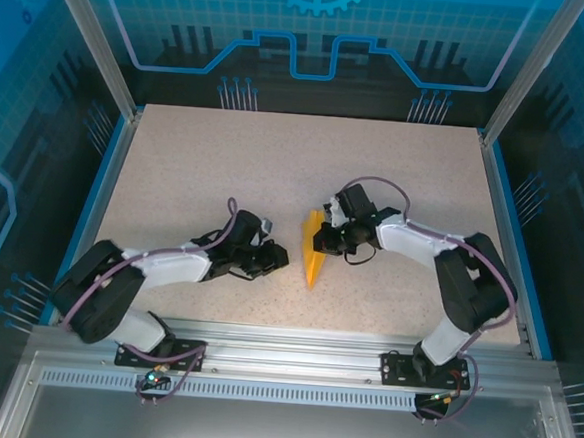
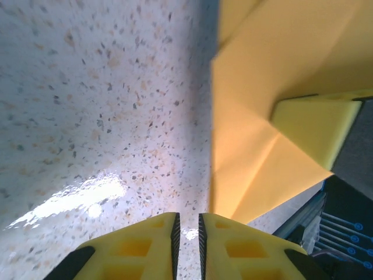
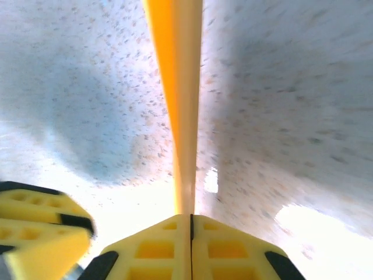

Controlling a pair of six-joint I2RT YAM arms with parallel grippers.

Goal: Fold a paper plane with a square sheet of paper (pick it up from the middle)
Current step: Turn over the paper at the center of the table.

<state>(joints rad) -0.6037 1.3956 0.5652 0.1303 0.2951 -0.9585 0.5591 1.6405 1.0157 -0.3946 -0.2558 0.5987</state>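
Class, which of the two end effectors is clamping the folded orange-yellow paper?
The right end effector: shut on the edge of the folded orange-yellow paper. The left end effector sits slightly parted beside it, gripping nothing.

Bright overhead light on the bench, white glare patches in wrist views, soft shadow beside the folded paper, right wrist view blurred.

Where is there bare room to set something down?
Bare: the far half of the table, and the near strip between the folded paper and front rail. Crowded: the centre, where left fingers and right fingers flank the paper.
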